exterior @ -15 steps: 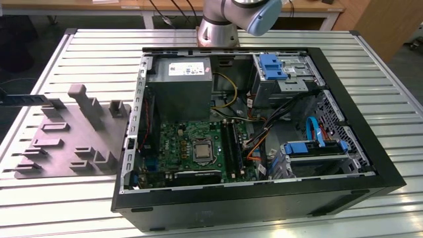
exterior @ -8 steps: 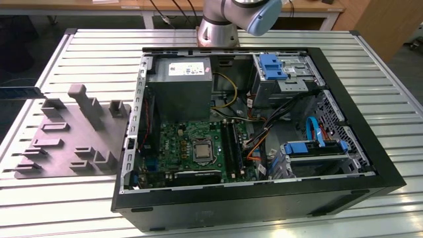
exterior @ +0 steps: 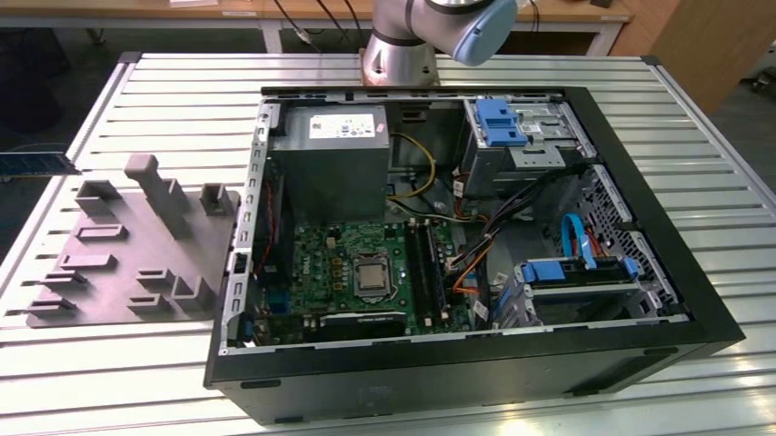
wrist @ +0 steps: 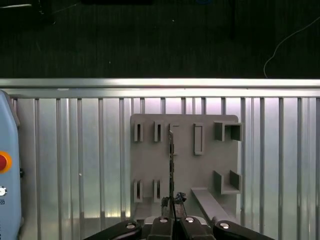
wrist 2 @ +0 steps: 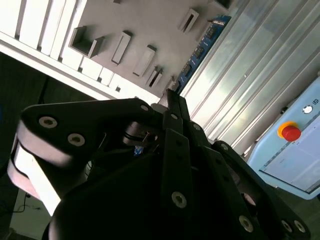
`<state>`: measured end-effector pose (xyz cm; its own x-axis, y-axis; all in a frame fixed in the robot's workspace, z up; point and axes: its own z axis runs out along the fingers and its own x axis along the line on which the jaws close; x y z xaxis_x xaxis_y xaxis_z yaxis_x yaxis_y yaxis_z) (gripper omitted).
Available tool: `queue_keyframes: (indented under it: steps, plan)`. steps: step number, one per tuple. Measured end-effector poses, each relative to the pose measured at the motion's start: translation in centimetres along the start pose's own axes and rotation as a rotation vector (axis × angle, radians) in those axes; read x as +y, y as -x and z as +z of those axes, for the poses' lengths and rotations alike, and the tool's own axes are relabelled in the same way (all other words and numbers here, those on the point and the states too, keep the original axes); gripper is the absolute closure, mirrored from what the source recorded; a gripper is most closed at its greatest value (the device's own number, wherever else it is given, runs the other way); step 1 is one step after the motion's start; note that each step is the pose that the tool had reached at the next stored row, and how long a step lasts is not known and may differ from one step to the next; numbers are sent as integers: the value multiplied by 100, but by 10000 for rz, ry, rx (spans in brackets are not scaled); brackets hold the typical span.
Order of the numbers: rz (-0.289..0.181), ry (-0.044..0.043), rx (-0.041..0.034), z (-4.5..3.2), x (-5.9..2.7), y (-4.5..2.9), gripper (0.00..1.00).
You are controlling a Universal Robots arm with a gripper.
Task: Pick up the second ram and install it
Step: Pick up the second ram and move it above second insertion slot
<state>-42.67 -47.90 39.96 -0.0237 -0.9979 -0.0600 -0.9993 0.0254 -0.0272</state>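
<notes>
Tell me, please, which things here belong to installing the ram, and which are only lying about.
For the job:
- ram, gripped in the end effector
- motherboard in the open case

Lying about:
- grey tray
- power supply
- pendant with a red button

Table (exterior: 703,136) is ribbed bare metal, silvery with a soft satin sheen. Holder tray (exterior: 115,292), at 9 o'clock from the case, looks like matt grey plastic, pretty dull all over. PC case (exterior: 485,383) is black with a matt finish. Power supply box (exterior: 327,173), at the case's 11 o'clock, is plain grey sheet metal. Drive latches (exterior: 500,123) are smooth blue plastic. The second ram (wrist 2: 200,52) is blue circuit board, a bit shiny. Gripper (wrist 2: 170,96) is matt black with bright metal screw heads.
</notes>
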Motion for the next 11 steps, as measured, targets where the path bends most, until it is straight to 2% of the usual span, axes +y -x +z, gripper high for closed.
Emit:
queue_keyframes:
  steps: [5,11]
  plan:
    - [0,2,2,-2,-32,1,89]
    - [0,5,1,4,-189,4,89]
